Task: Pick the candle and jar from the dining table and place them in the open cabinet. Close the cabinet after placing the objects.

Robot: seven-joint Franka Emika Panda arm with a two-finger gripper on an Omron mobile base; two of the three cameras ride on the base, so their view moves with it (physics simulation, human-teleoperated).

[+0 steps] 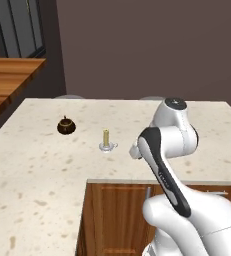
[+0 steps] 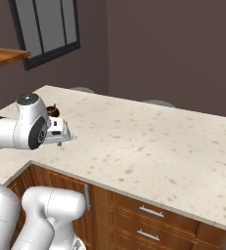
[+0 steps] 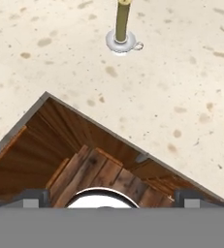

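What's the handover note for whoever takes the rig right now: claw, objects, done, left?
Claw: open, empty, looking down over the table's inner corner.
Candle: upright on its grey base, on the dining table, untouched.
Jar: lid on, on the table left of and beyond the candle, apart from it.
Done: nothing placed.
Left: pick both, put them in the cabinet, close it.

One candle (image 1: 106, 138) and one jar (image 1: 65, 125) stand on the one dining table (image 1: 32, 165). One robot arm (image 1: 164, 150). Two drawers (image 2: 151, 211) with short handles. One window (image 2: 46, 27).
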